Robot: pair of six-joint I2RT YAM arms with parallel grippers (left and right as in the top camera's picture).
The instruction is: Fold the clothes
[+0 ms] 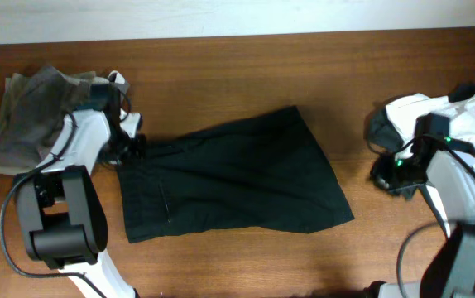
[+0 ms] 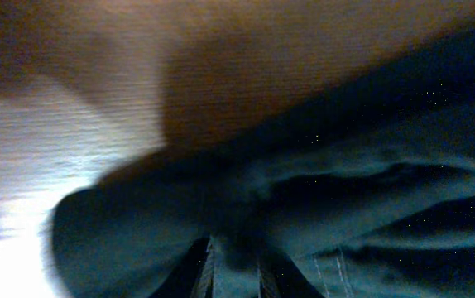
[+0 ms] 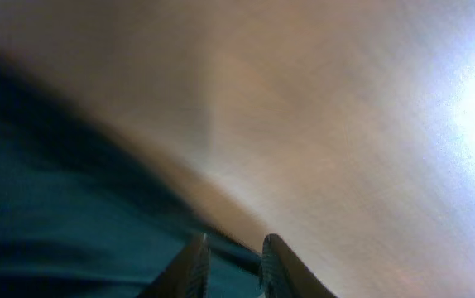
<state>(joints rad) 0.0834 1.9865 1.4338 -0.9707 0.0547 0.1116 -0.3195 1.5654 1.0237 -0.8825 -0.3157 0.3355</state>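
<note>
Far left on the wooden table [image 1: 246, 70], grey-khaki shorts [image 1: 26, 116] lie bunched. Just beside them, my left gripper [image 1: 134, 147] sits at the waistband corner of the black shorts [image 1: 237, 178], which lie spread across the middle of the table. Its fingers [image 2: 210, 269] stand close together with dark cloth between them, though I cannot tell whether they truly clamp it. Near the black shorts' right edge, my right gripper [image 1: 384, 175] is low over the wood, its fingers [image 3: 189, 266] a little parted, holding nothing. A white shirt [image 1: 469, 116] is heaped at far right.
</note>
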